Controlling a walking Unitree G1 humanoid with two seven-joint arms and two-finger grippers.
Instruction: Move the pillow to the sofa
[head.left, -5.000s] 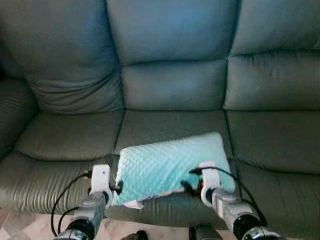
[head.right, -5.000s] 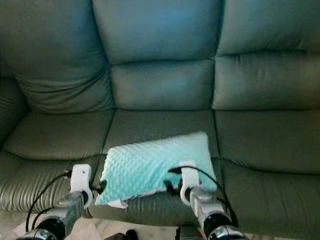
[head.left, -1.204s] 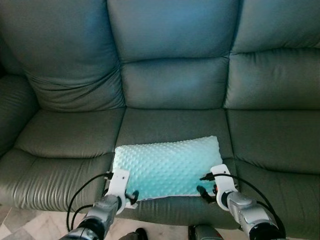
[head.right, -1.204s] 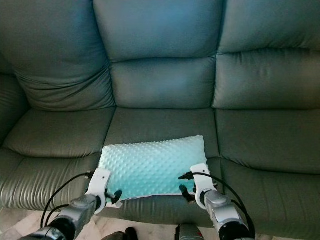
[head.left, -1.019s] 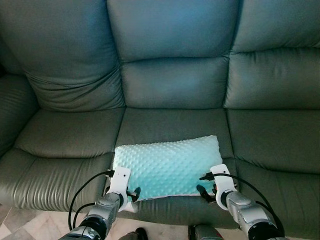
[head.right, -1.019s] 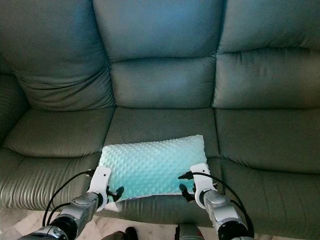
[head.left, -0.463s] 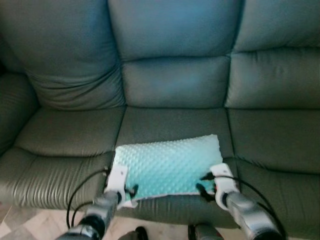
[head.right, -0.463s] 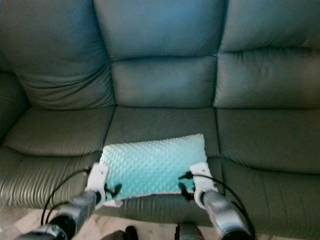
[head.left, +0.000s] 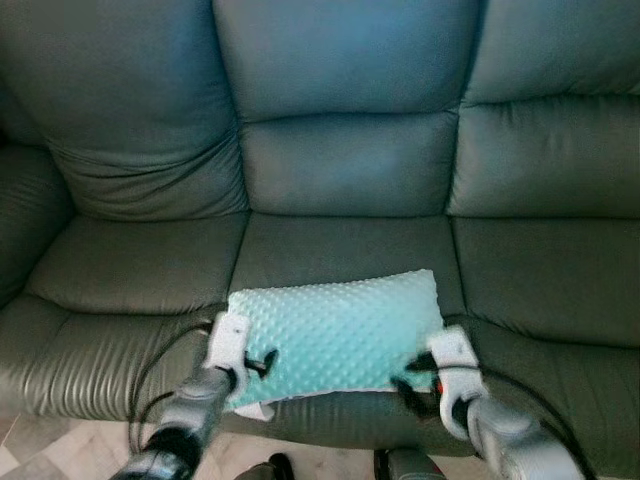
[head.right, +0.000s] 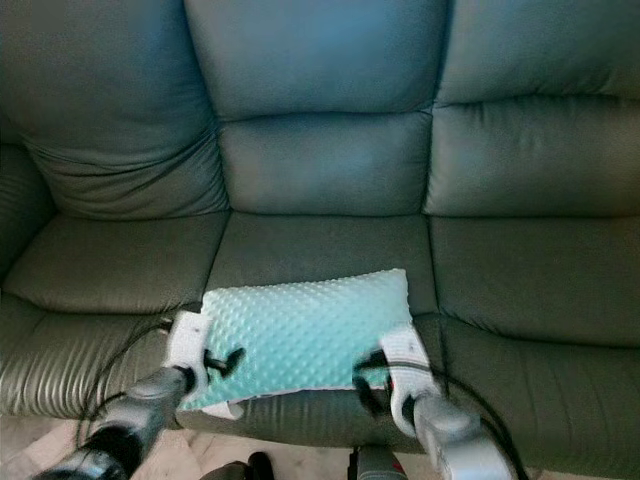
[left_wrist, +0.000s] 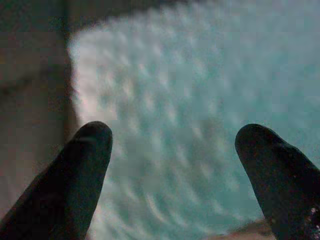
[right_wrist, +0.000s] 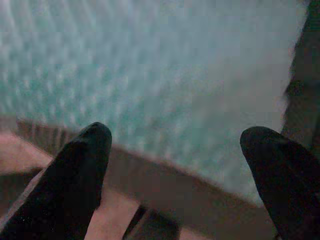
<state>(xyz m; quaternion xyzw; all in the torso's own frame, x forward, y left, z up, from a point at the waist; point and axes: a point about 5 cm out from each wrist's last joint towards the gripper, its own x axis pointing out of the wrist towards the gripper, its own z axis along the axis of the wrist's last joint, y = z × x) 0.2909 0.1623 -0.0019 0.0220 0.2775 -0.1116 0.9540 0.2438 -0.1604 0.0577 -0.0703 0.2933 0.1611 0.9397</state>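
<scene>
A mint-green dimpled pillow (head.left: 337, 335) lies flat on the middle seat cushion of the dark grey-green leather sofa (head.left: 340, 170), close to the seat's front edge. My left gripper (head.left: 262, 361) hovers open at the pillow's near left corner, its black fingers (left_wrist: 75, 175) spread wide with the pillow (left_wrist: 190, 125) just beyond them. At the near right corner my right gripper (head.left: 418, 385) is open too, fingers (right_wrist: 70, 175) apart and pointing at the pillow's edge (right_wrist: 150, 85). Neither gripper holds anything.
The sofa's left seat cushion (head.left: 120, 290) and right seat cushion (head.left: 550, 290) flank the pillow. Pale tiled floor (head.left: 30, 450) shows under the sofa's front edge. My lower body (head.left: 400, 465) is close against the sofa front.
The pillow has stayed flat on the seat since one second ago. My left gripper has moved level onto the pillow's left corner; the right gripper has drawn back a little. The picture is blurred by motion.
</scene>
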